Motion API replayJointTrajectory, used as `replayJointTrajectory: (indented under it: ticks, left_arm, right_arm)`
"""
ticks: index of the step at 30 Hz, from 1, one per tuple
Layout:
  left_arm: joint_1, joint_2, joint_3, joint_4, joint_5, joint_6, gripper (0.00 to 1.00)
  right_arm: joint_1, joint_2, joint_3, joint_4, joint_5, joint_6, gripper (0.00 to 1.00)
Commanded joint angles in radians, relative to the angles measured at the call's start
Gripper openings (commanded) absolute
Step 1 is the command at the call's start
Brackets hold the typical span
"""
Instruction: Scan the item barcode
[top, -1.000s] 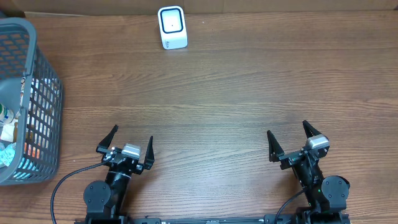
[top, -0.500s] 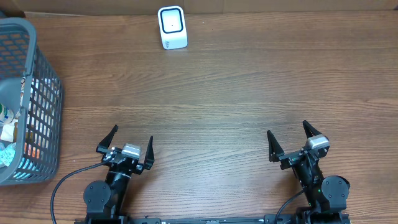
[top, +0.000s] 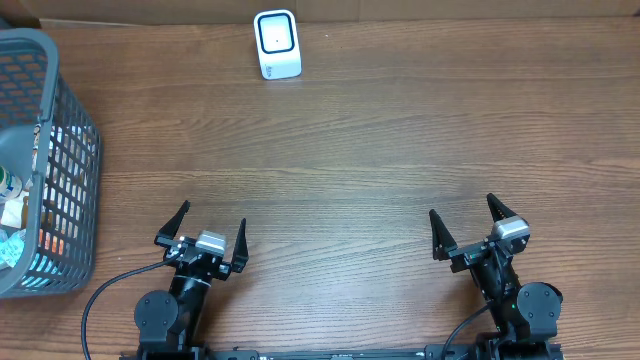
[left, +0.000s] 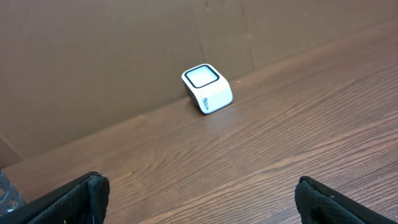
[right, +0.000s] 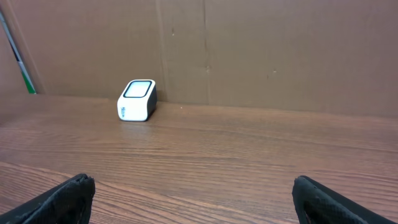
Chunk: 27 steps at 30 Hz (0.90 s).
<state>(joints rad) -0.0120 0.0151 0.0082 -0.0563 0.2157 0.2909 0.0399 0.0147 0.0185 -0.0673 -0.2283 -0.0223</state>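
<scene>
Both arms are sitting at the near edge of the bench (top: 400, 140), with the left tool (top: 212, 217) and the right tool (top: 462, 207) each spread wide and holding nothing. Out to the left, the packaged items (top: 12, 212) are lying inside the grey mesh basket (top: 70, 210), so the left arm is looking nearer. Farthest back, the white barcode scanner (top: 277, 44) is waiting, its window tilting upward.
</scene>
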Motion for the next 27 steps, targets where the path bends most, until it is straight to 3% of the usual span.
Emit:
replayJointTrajectory:
  ticks: [1, 27]
  left_arm:
    - [-0.004, -0.01, -0.003, 0.0, -0.009, -0.01, 0.99]
    - [-0.004, -0.007, -0.003, -0.003, -0.014, -0.011, 1.0]
  right_arm:
    - [-0.001, -0.012, -0.011, 0.01, 0.007, -0.002, 1.0]
    - [-0.001, -0.012, -0.011, 0.01, 0.007, -0.002, 1.0]
